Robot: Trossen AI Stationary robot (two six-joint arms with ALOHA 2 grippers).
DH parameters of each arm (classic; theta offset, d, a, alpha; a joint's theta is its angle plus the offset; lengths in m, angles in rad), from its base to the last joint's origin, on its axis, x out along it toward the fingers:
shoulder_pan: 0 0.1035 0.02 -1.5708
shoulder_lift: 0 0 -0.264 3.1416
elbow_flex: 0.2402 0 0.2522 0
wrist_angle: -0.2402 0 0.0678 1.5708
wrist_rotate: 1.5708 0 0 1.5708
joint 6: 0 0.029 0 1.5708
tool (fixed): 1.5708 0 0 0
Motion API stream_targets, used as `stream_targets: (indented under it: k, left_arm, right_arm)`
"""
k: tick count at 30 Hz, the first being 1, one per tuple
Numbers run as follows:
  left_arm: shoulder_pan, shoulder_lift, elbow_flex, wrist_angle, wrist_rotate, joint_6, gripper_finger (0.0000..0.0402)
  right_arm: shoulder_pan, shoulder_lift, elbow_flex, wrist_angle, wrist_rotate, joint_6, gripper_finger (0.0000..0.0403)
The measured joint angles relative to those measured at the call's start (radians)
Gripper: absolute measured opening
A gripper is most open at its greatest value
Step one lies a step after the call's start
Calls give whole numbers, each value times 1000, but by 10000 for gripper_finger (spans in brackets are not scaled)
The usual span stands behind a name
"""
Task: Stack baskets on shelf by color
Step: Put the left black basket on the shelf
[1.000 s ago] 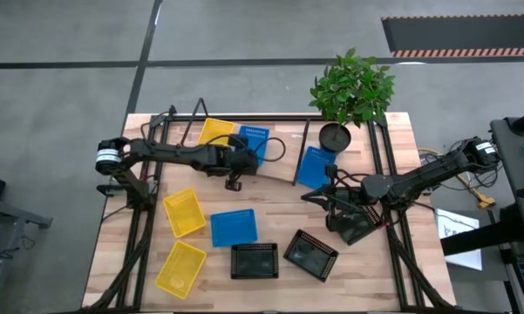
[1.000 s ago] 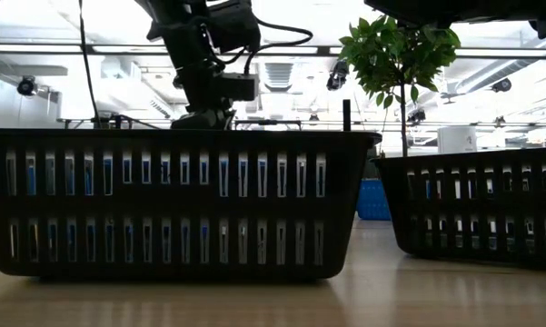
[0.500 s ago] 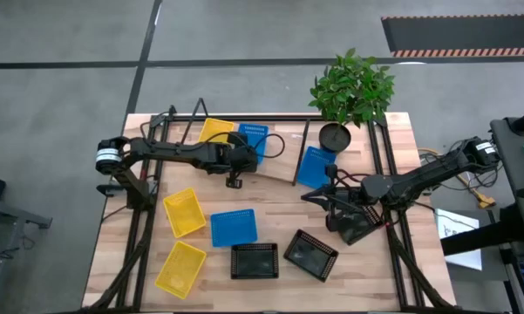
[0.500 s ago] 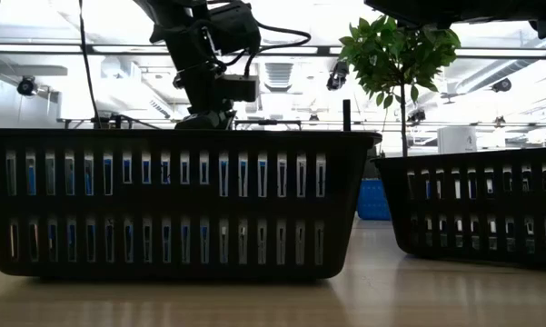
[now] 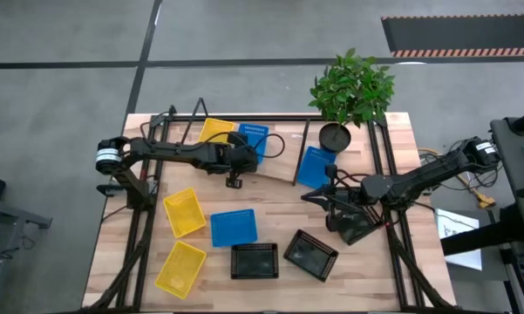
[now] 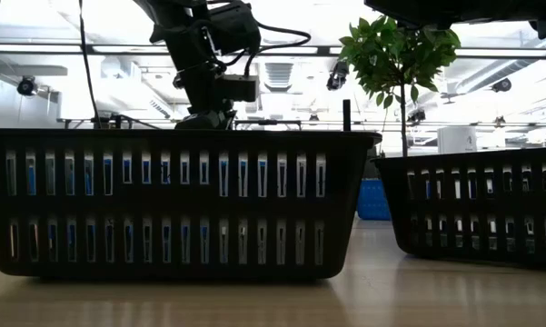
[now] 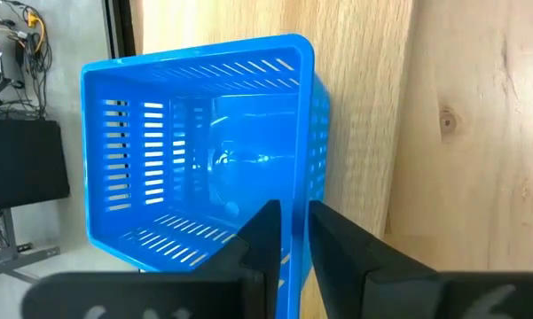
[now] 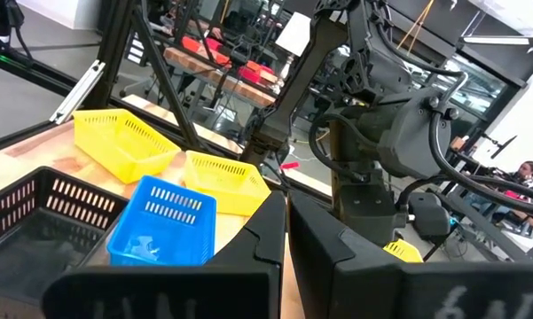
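Blue basket (image 7: 199, 151), at 12 o'clock on the shelf (image 5: 279, 166) beside a yellow one (image 5: 214, 131), is being let go at its wall by the left gripper (image 7: 288, 226); nothing has shifted in the last second, so placement looks settled. Right gripper (image 8: 286, 217) rests at 4 o'clock, fingers together, empty.

Dark jointed arms, black cables

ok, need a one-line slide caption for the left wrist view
Left gripper fingers letting go of the near wall of a blue basket sitting on the light-wood shelf.
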Motion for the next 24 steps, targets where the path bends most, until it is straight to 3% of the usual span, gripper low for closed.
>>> stream_targets:
  k: [9,16,20,24]
  left_arm:
    - [-59,-78,28,-55,0,-36,46]
    - [-198,-250,14,-47,26,-205,46]
    - [-301,-345,-31,28,30,-313,46]
    - [-413,-420,-120,239,30,-291,46]
  right_arm:
    - [0,0,0,0,0,-1,9]
    - [0,1,0,-9,2,18,9]
    - [0,2,0,-16,2,41,9]
    - [1,3,1,-17,0,85,9]
